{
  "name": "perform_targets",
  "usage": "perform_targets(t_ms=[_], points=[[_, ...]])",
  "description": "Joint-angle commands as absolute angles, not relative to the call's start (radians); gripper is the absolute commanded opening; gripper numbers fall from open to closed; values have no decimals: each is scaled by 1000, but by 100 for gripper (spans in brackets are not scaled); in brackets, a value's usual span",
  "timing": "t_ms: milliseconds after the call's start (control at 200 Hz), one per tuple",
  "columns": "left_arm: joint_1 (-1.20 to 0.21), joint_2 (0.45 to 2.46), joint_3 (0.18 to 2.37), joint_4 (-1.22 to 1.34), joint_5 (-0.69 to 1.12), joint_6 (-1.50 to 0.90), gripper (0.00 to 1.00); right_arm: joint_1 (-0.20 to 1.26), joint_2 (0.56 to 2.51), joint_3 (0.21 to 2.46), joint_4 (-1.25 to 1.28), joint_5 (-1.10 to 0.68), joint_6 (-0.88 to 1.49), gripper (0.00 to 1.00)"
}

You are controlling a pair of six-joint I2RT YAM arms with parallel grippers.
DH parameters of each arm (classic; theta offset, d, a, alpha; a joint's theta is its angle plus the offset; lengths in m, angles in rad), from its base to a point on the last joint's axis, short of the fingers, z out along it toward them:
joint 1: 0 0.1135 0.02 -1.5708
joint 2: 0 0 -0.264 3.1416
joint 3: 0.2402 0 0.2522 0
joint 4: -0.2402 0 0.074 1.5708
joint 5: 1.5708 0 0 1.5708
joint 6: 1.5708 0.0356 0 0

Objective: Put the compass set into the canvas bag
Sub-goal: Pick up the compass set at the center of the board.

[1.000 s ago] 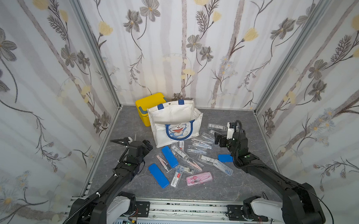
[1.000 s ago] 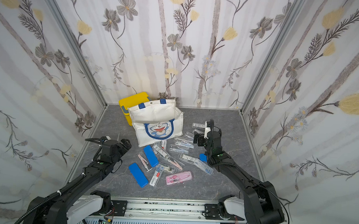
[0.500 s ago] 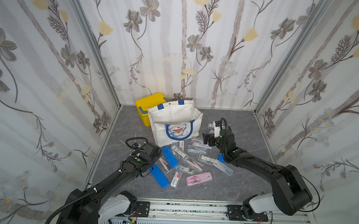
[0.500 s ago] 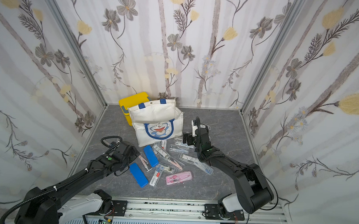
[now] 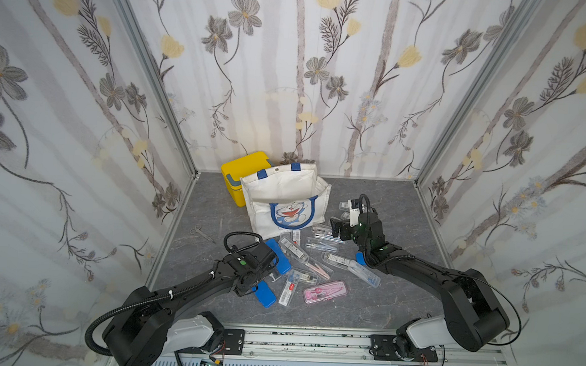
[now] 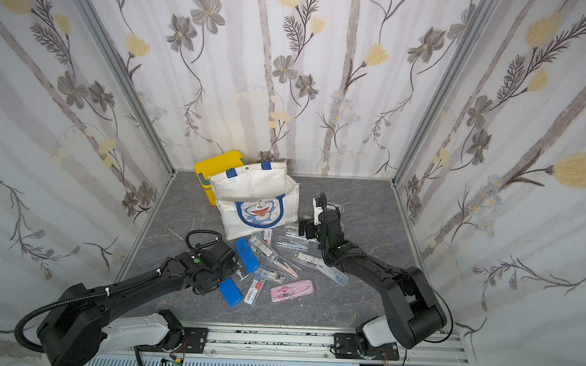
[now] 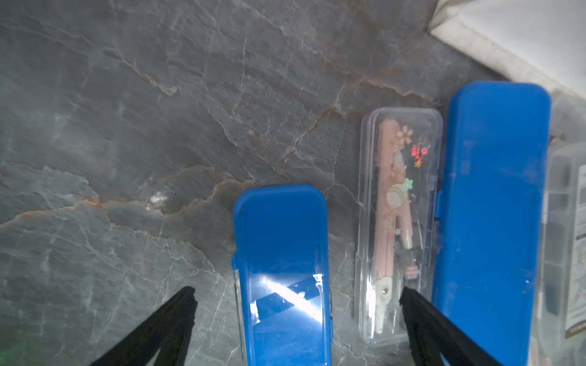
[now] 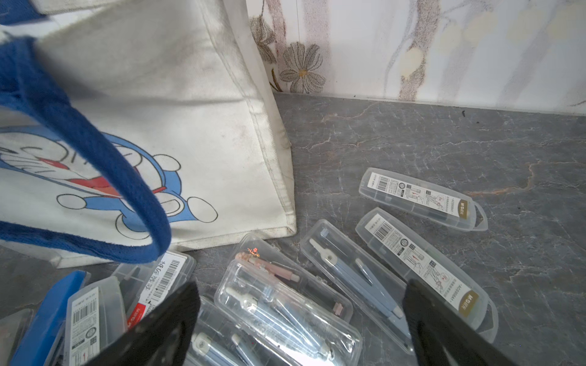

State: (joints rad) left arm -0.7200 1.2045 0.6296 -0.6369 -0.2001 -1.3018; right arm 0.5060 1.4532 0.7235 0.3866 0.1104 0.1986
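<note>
The white canvas bag (image 5: 284, 197) (image 6: 256, 202) (image 8: 190, 95) stands open at the back, cat face toward me. Several compass sets in clear, blue and pink cases lie scattered in front of it. My left gripper (image 5: 262, 272) (image 6: 225, 271) (image 7: 298, 294) is open just above a blue case (image 7: 282, 253), one finger on each side, holding nothing. A clear case with a pink compass (image 7: 396, 221) and a longer blue case (image 7: 491, 206) lie beside it. My right gripper (image 5: 337, 226) (image 6: 305, 228) (image 8: 301, 291) is open and empty over a clear case with a blue-grey compass (image 8: 285, 317), close to the bag's right front corner.
A yellow plastic box (image 5: 239, 174) (image 6: 214, 168) stands behind the bag on the left. Small scissors (image 5: 199, 232) (image 6: 172, 231) lie on the grey floor at the left. A pink case (image 5: 324, 292) (image 6: 292, 290) lies near the front. The bag's blue handle (image 8: 79, 142) droops forward. Patterned walls close three sides.
My left arm has swung right from the left wall to the blue cases. My right arm has moved left toward the bag's front corner. Both grippers stayed open.
</note>
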Motion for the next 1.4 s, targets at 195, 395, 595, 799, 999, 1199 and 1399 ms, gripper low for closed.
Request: perform_targets(t_ms=[195, 395, 595, 799, 999, 1199, 1399], points=[[-741, 1233, 636, -679, -183, -1347, 92, 507, 1438, 682, 463, 97, 217, 99], [-741, 1289, 646, -685, -172, -1321, 90, 507, 1417, 662, 495, 110, 208, 100], [-741, 1389, 678, -676, -150, -1282, 88, 507, 1404, 649, 510, 124, 197, 99], [-739, 1442, 709, -680, -145, -1254, 84, 507, 1385, 635, 518, 141, 187, 99], [-738, 1460, 705, -664, -133, -1246, 74, 507, 1361, 615, 537, 155, 184, 99], [-739, 1441, 704, -653, -157, -1246, 63, 506, 1352, 607, 545, 161, 183, 99], [-739, 1405, 709, -647, -193, -1247, 56, 507, 1356, 607, 550, 158, 186, 99]])
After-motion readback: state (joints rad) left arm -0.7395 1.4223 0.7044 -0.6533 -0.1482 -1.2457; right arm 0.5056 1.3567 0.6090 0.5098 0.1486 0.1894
